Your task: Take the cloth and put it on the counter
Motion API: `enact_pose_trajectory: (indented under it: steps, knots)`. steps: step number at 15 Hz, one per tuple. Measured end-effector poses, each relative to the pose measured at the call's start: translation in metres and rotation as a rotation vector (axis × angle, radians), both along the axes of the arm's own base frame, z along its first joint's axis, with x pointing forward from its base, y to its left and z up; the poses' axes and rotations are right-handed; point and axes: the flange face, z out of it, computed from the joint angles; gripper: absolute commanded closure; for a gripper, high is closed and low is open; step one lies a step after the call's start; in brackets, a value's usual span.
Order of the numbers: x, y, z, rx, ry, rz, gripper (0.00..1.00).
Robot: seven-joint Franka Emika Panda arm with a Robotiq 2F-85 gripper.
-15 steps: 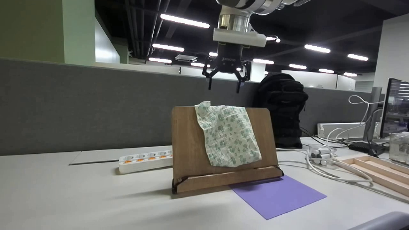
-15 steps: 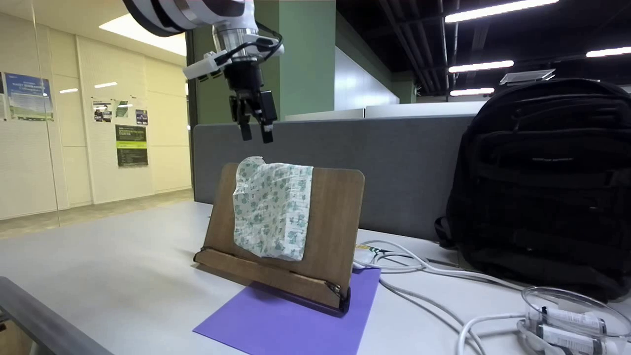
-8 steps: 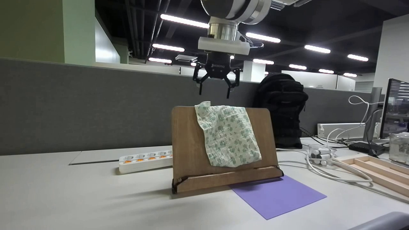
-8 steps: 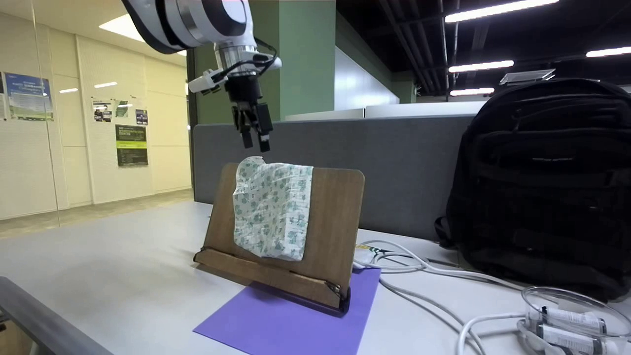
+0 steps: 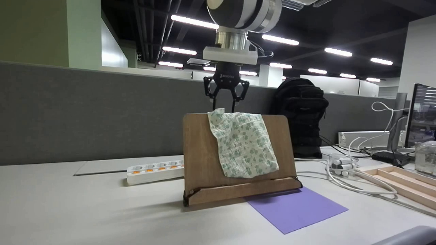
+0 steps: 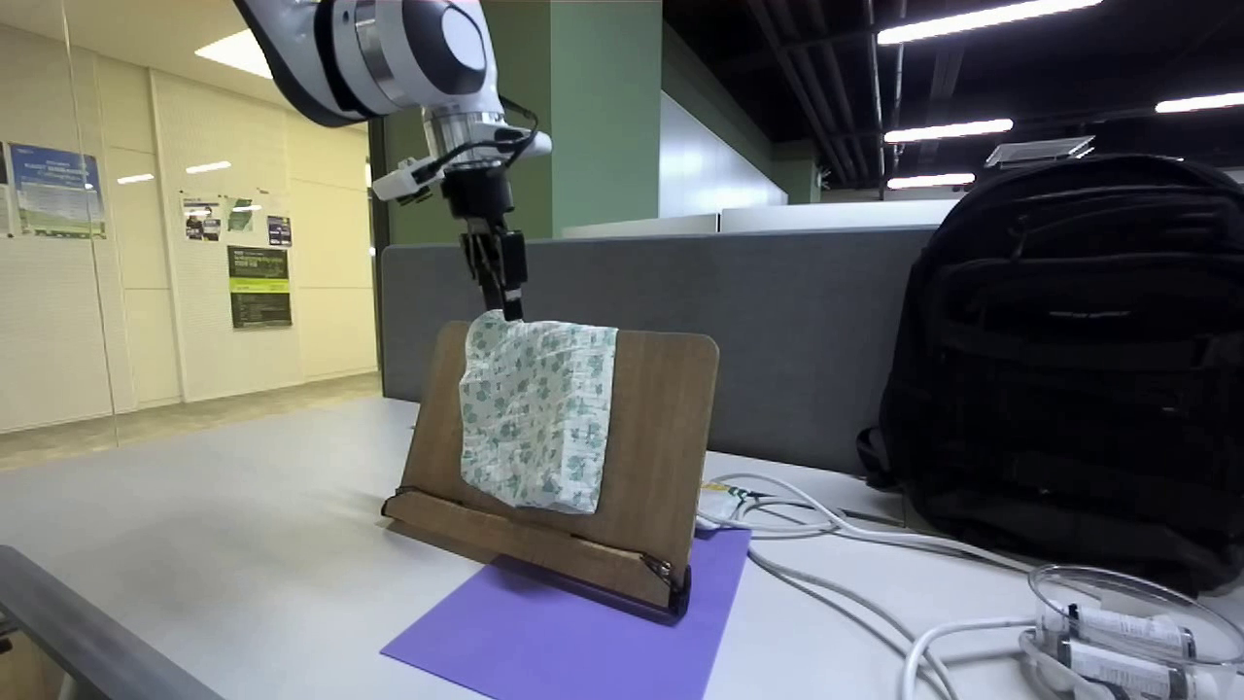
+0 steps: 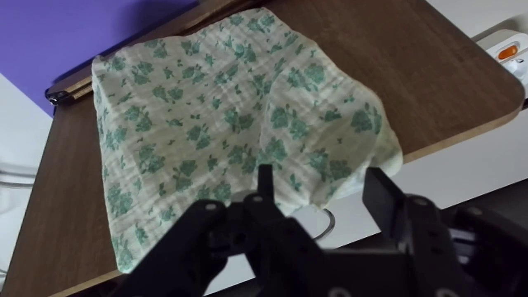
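The cloth (image 5: 246, 146) hangs over the top edge of the stand (image 5: 199, 153) and down its tilted face, one end sticking up a little past that edge. The hand (image 5: 223, 110) points down at this raised end, spread, with a fold of the cloth showing between its two sides in the wrist view; whether it touches the cloth I cannot tell. The stand is on the bench (image 5: 85, 211), in from the far edge, and partly over the sheet (image 5: 296, 211). Close to the far edge are the power strip (image 5: 155, 176), partly hidden by the stand, and the bag (image 5: 301, 122), upright before the partition (image 5: 102, 119). The tray (image 5: 405, 185) lies on the bench too, with the stand between it and the power strip.
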Motion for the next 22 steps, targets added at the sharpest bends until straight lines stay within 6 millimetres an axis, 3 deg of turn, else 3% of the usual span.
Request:
enact_pose_trajectory:
  steps: [4, 11, 13, 16, 19, 22]
  knots:
    - [0.005, -0.004, -0.007, -0.002, 0.006, -0.025, 0.97]
    - [0.007, 0.001, 0.005, 0.018, -0.016, -0.03, 1.0]
    - [0.003, 0.001, 0.025, 0.035, -0.046, -0.038, 1.0]
    - [-0.011, -0.011, 0.074, 0.042, -0.132, -0.061, 1.0]
    - [-0.039, -0.041, 0.126, 0.026, -0.212, -0.111, 1.0]
    - [-0.081, -0.08, 0.157, -0.004, -0.184, -0.19, 1.0]
